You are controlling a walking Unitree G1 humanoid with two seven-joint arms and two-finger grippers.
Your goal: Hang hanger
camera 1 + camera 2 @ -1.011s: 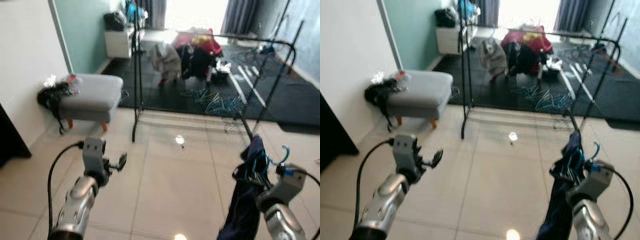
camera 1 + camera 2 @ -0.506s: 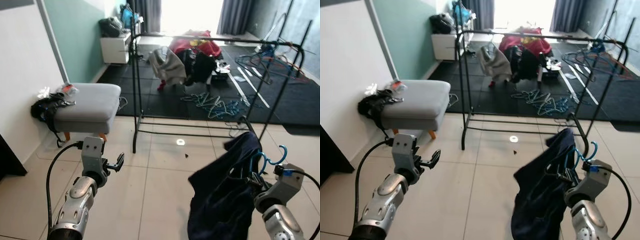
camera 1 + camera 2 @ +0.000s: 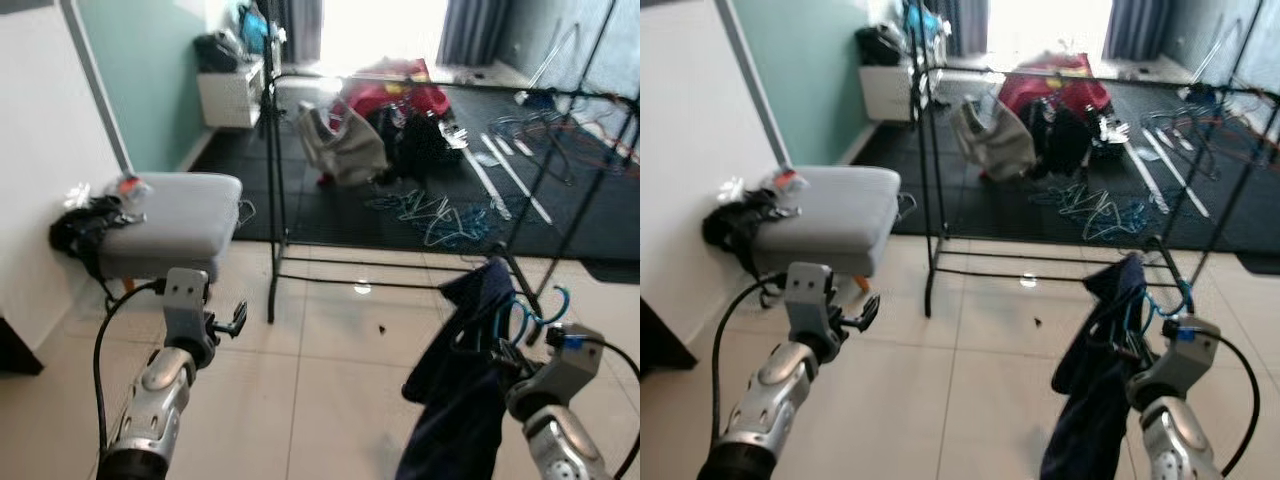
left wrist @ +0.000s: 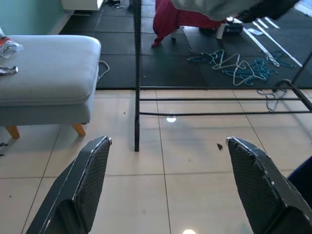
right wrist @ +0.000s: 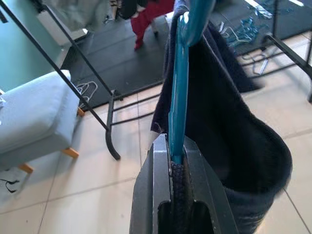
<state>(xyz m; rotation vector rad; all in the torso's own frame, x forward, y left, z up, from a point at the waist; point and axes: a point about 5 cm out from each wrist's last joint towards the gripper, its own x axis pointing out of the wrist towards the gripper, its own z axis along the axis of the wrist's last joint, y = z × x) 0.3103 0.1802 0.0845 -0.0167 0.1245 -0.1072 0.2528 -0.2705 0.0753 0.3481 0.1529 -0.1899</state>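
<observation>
My right gripper (image 5: 174,157) is shut on a teal-blue hanger (image 5: 179,100) that carries a dark navy garment (image 3: 455,390); the hanger's hook (image 3: 530,315) curls up beside the garment at lower right. The black clothes rack (image 3: 272,200) stands ahead on the tiles, its top bar (image 3: 1080,75) running to the right, with a beige garment (image 3: 345,145) and red clothing (image 3: 395,95) behind it. My left gripper (image 3: 237,318) is raised at lower left, open and holding nothing; its fingers (image 4: 92,170) stand wide apart.
A grey ottoman (image 3: 165,215) with a black bag (image 3: 80,225) stands at the left by the wall. Several loose hangers (image 3: 440,215) lie on the dark mat beyond the rack. The rack's floor rails (image 4: 214,100) cross the tiles ahead.
The navy garment, spread out to the left half a second ago, has swung back and hangs narrower by my right gripper. The camera view has shifted; the left gripper stays open.
</observation>
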